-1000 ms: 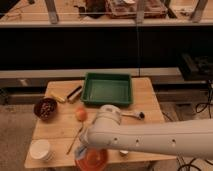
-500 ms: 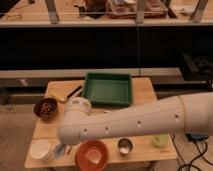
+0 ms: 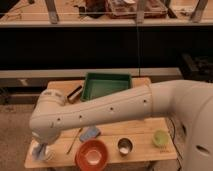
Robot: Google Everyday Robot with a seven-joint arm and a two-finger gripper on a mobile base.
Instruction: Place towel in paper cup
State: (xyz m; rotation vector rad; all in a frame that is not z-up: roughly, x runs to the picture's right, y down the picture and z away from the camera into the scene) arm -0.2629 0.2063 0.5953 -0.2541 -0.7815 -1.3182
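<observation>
The robot's pincer (image 3: 43,148) is raised well above the near left corner of the wooden table (image 3: 142,131), right at the white paper cup (image 3: 36,155). I cannot tell if the pincer is wide or narrow. The small blue towel (image 3: 90,133) lies on the table to the right of the cup, near the round orange bowl (image 3: 92,155).

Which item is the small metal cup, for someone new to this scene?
On the wooden table, look along the front edge: right of the big orange bowl stands the small silver metal cup. It is the only shiny grey item, unlike the pale green round object further right. The pincer is at the front left corner, by the white paper cup.
</observation>
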